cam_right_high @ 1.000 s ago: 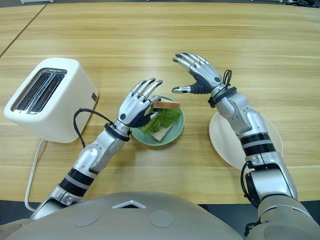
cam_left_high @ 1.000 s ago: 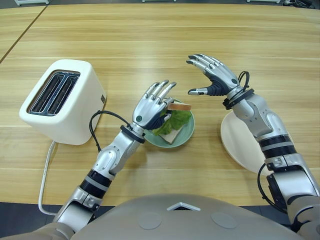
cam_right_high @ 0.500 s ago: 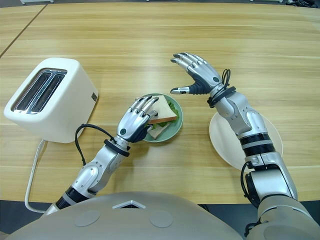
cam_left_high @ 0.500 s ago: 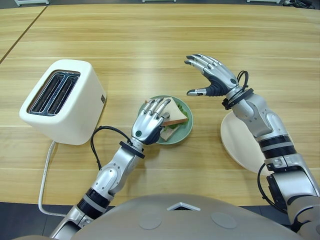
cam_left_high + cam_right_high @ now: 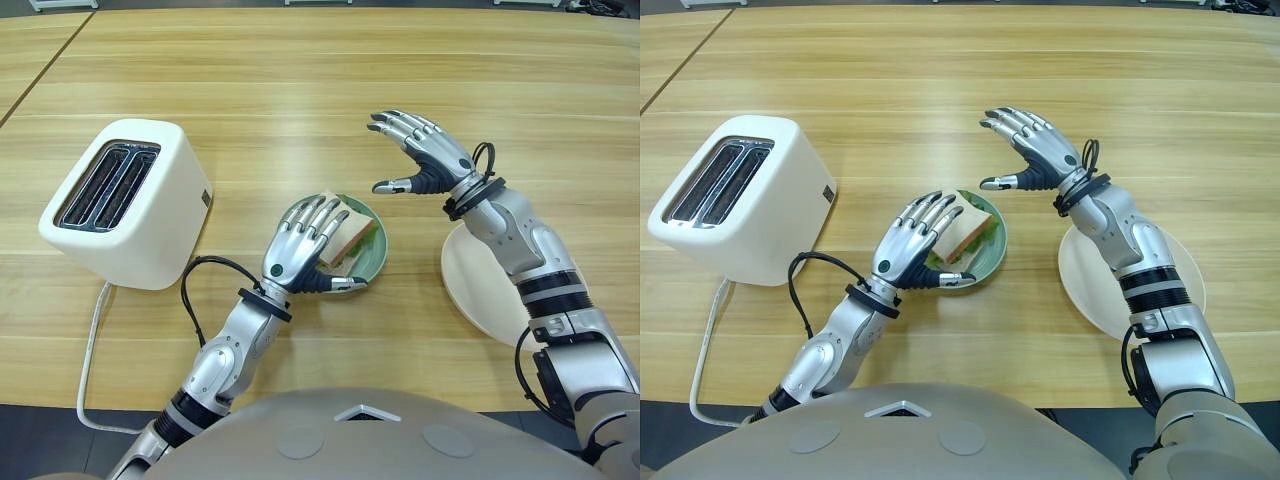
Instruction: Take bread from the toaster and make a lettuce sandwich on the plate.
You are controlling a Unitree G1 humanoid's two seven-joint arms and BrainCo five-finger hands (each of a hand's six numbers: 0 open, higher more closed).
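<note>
**Sandwich stacked on the green plate, left hand close beside it**

The sandwich (image 5: 348, 230) sits on the green plate (image 5: 380, 252), its top slice tilted over the lettuce. The left hand (image 5: 300, 252) holds nothing; its fingers are spread and reach over the plate's near-left side, right by the bread. The right hand (image 5: 422, 155) hovers open and empty above the table, beyond the white plate (image 5: 478, 292).

A careless pull-back of the left hand could catch the top slice and slide it off the lettuce, or nudge the plate. The arm's own cable (image 5: 198, 270) loops near that wrist and might snag.
</note>
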